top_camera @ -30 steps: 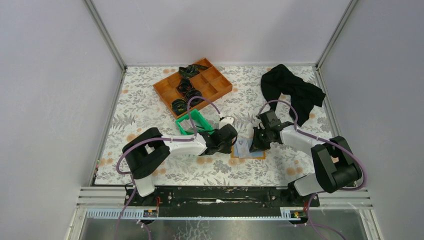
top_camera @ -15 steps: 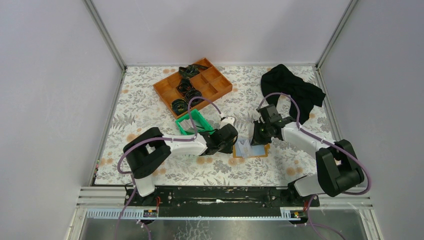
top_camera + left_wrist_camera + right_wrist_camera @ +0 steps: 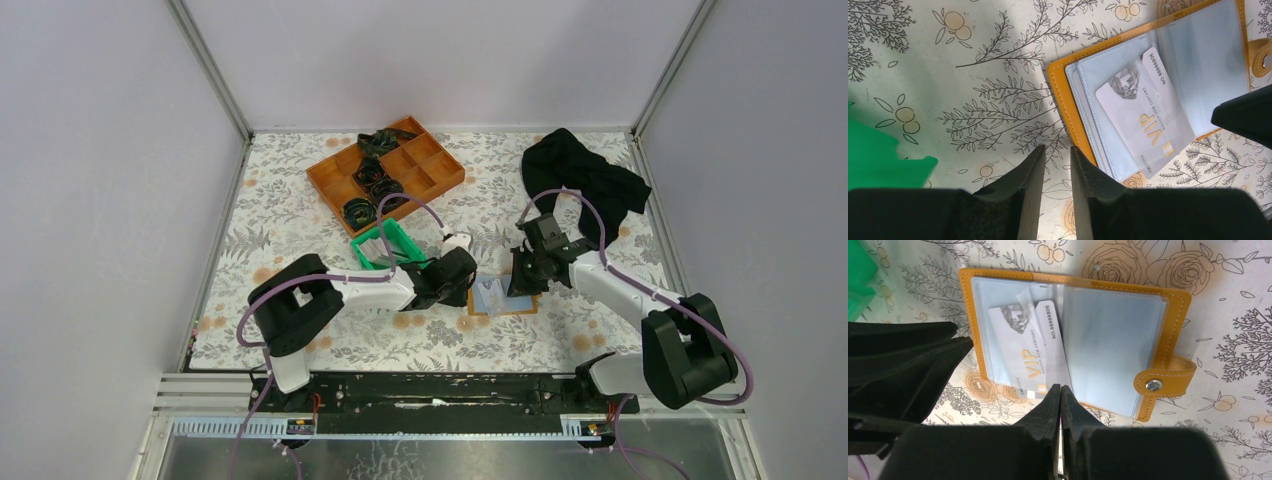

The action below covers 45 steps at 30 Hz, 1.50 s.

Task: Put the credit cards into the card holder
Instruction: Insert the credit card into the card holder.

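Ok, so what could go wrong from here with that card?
The card is skewed and sticks out past the edge of the card holder, so a push from the shut right claw might jam it or crumple the clear sleeve. The left claw is beside the holder, gripping nothing, so the holder could slide.

Robot test cell, lab type: plain grey panel walls point(image 3: 100, 200), aluminium corner posts point(image 3: 211, 70), left arm point(image 3: 345, 290) and right arm point(image 3: 620, 287) with purple cables point(image 3: 400, 203) bolted to a black rail point(image 3: 430, 390), flower-print table point(image 3: 290, 210)
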{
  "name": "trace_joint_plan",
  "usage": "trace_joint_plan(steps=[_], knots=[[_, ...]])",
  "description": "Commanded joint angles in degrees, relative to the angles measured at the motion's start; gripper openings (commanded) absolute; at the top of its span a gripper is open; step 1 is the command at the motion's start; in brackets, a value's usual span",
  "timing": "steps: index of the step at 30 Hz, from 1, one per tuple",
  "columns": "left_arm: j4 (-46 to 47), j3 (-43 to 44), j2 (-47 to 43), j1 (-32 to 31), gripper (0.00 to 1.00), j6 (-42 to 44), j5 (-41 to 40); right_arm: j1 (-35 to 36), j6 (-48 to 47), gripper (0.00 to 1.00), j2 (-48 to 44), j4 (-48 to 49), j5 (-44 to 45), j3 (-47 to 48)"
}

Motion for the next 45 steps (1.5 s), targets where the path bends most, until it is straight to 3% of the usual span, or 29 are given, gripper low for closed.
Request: trace_joint_plan(steps=[1, 17, 45], knots=[[-5.27, -1.62, 3.87, -0.79, 0.33, 0.03, 2.62, 1.33, -1.48, 0.03, -3.29, -2.04, -0.05, -0.71], [-5.73, -1.08, 4.38, -0.80, 0.33, 0.10, 3.04, 5.96, 4.24, 0.00, -3.50, -2.42, 0.62, -3.33], [-5.79, -1.29, 4.78, -0.80, 0.33, 0.28, 3.65, 9.19, 6.04, 0.00, 1.65, 3.34, 0.11, -4.85]])
